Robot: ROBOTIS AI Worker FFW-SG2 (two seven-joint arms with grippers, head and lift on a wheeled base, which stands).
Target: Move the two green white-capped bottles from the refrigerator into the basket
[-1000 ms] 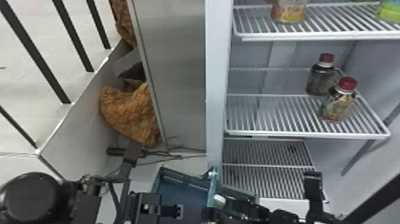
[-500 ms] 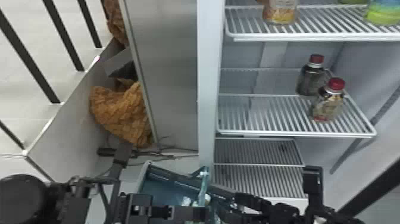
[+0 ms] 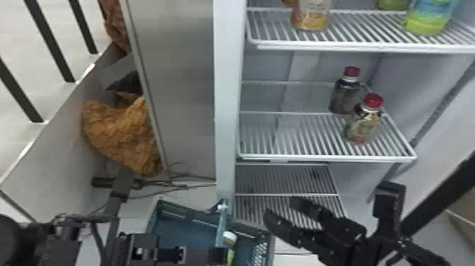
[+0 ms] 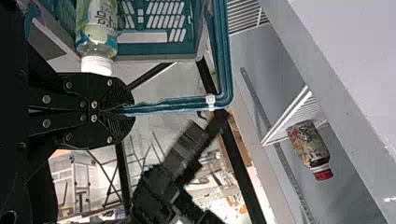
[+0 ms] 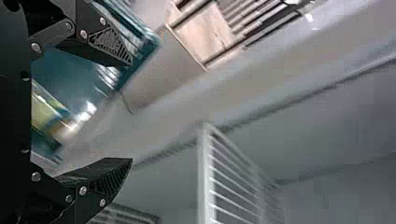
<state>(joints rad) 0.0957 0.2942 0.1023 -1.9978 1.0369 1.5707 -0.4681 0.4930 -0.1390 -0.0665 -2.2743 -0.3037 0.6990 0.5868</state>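
At the bottom of the head view my left gripper [image 3: 215,255] is beside the teal basket [image 3: 183,233]. A bottle [image 3: 229,256] with a white cap lies in the basket. My right gripper [image 3: 280,208] is open to the right of the basket, below the middle shelf. In the left wrist view my left gripper [image 4: 122,110] is shut on the handle of the basket [image 4: 200,35], close to the green-labelled bottle [image 4: 96,39]. In the right wrist view my right gripper [image 5: 131,112] has nothing between its fingers; the blurred basket [image 5: 70,74] and bottle [image 5: 44,109] are beside it.
Two red-capped bottles [image 3: 364,122] stand on the fridge's middle shelf [image 3: 327,156]. The upper shelf [image 3: 353,47] holds an orange-labelled bottle [image 3: 311,16] and green containers [image 3: 427,19], their tops cut off. A fridge wall edge [image 3: 228,106] rises behind the basket.
My right gripper has moved a little up and sideways, its fingers still apart. The head view has shifted, bringing more of the upper shelf into sight.
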